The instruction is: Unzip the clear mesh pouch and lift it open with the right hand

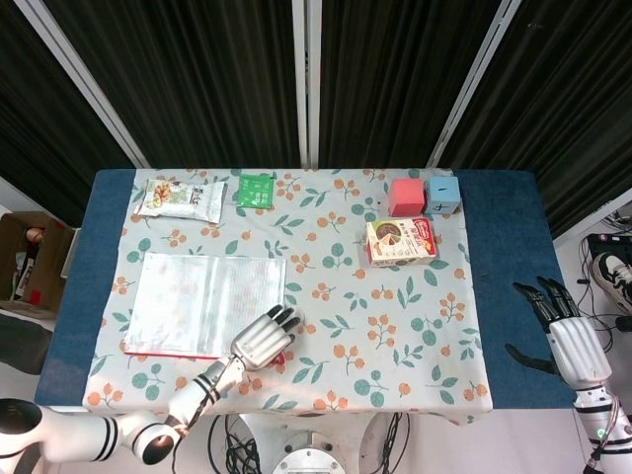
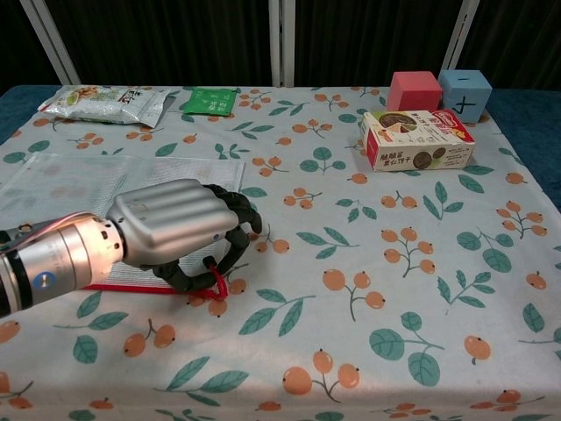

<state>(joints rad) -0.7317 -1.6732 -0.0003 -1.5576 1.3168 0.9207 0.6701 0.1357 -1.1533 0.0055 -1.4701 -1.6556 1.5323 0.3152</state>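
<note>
Looking down from the head view, the left hand (image 1: 265,339) rests on the near corner of the pouch (image 1: 207,302), while the right hand (image 1: 563,326) hovers at the table's right edge, fingers spread and holding nothing. From the chest view, the left hand (image 2: 180,230) curls over the red zipper edge (image 2: 131,287), and a red pull loop (image 2: 219,282) sits under its fingertips (image 2: 230,241), but I cannot tell if they pinch it. I think unzipping is only starting, so next the hand must draw the pull up and to the left.

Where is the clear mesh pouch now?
The clear mesh pouch lies flat on the table's left half in the head view, below the snack bag, with the left hand at its near right corner.
</note>
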